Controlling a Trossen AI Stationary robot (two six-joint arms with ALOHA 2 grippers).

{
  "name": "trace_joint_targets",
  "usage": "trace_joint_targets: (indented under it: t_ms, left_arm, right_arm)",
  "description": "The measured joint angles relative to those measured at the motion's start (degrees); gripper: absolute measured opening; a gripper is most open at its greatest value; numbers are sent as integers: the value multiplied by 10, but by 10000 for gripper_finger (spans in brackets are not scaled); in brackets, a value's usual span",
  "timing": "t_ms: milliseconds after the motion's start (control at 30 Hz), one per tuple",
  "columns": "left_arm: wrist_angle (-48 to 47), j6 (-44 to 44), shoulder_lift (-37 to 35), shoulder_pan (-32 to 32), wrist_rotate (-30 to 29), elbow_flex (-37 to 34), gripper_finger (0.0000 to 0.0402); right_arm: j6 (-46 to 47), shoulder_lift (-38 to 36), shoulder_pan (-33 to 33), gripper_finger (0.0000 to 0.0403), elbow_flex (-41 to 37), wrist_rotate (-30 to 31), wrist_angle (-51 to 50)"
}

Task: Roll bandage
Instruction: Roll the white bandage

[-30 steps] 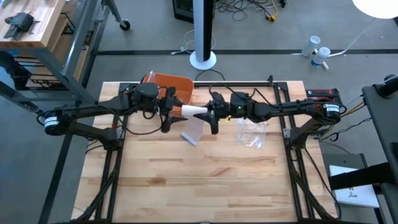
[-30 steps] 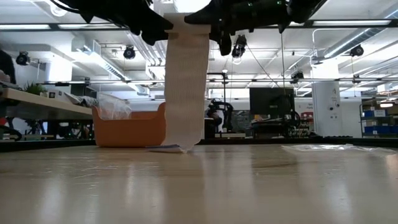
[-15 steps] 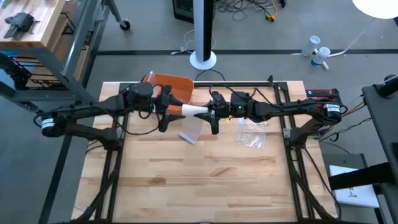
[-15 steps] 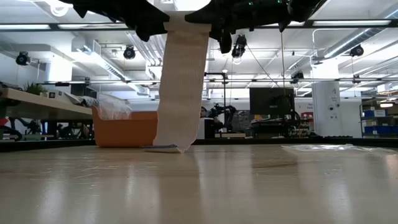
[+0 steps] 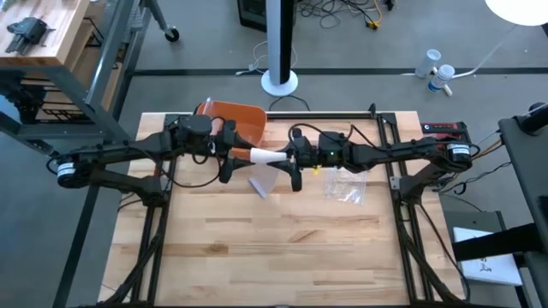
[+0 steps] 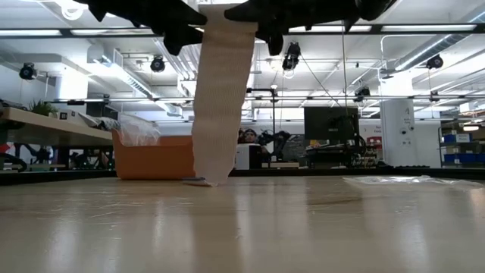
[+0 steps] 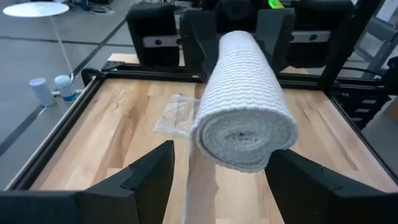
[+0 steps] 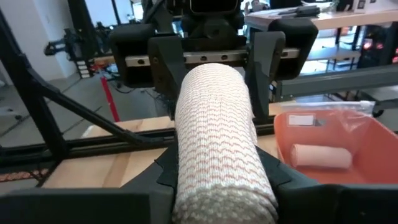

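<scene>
Bandage roll (image 5: 264, 155) sits mid-air over the rear-centre of the tabletop (image 5: 282, 248), between the two arms.

High view: left tool (image 5: 229, 152) comes in from the left, right tool (image 5: 293, 162) from the right; they face each other w/ the roll horizontal between them. Right tool's fingers are clamped on the roll's right end. Left tool's fingers stand apart, one on each side of the roll's left end. Loose tail (image 5: 263, 180) hangs off the roll down to the tabletop. Orange bin (image 5: 242, 117) is just behind the left tool at the rear edge. Clear plastic wrapper (image 5: 346, 182) lies flat on the tabletop, right of the tail, below the right arm.

Low view: tail (image 6: 218, 98) drops as a wide ribbed strip from the dark tools at the frame top; its lower end touches the tabletop (image 6: 242, 227). Orange bin (image 6: 155, 157) is behind it, left side, w/ crinkled plastic at its rim. Wrapper (image 6: 409, 180) lies flat at far right.

Left wrist view: roll (image 7: 245, 106) seen end-on, spiral layers visible, far end held by the right tool. Left fingers (image 7: 151, 172) are spread, clear of the roll on both sides.

Right wrist view: roll (image 8: 219, 149) fills the centre, right fingers (image 8: 163, 174) pressed against both sides. Orange bin (image 8: 336, 149) holds another rolled bandage (image 8: 321, 155).
</scene>
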Motion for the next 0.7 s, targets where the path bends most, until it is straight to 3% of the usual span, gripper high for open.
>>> trace_joint_targets:
  t_ms: [333,467,700]
  left_arm:
    - [12,20,3,1,-2,0,234]
    - [39,21,10,2,46,0,240]
    - [68,23,32,3,54,0,267]
  right_arm:
    - [-81,-14,12,96,0,25,-16]
    - [-107,-16,12,96,0,35,-26]
    - [-181,-15,12,96,0,68,-35]
